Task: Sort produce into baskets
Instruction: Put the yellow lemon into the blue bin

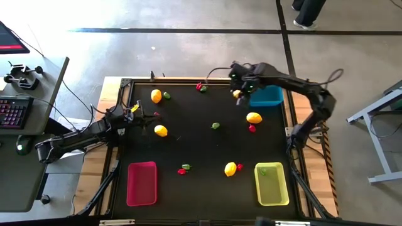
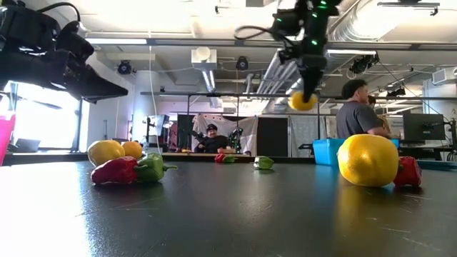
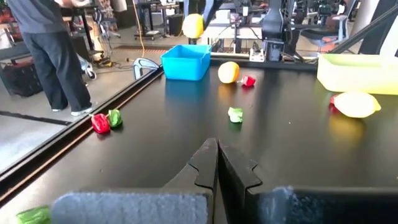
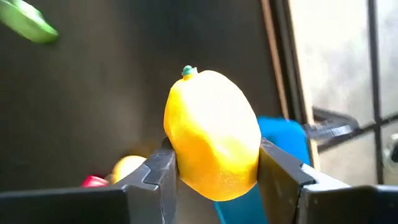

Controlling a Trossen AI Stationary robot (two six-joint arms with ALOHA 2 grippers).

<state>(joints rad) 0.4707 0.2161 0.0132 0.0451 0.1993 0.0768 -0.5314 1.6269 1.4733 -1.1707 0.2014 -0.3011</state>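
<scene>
Your right gripper (image 4: 214,171) pinched a yellow plastic lemon (image 4: 212,134), aloft near the bright blue rectangular basket (image 1: 266,96) in the high view's upper right. You probably needed to carry it over that basket and release. Your left gripper (image 3: 217,163), jaws pressed together, waited at left.

This is looking like a robotics lab or workshop. Exposed ducts (image 2: 371,28) are running under the ceiling, a keyboard (image 1: 14,113) is lying on a side desk (image 1: 34,163), and people (image 2: 355,111) are standing among equipment racks.
</scene>
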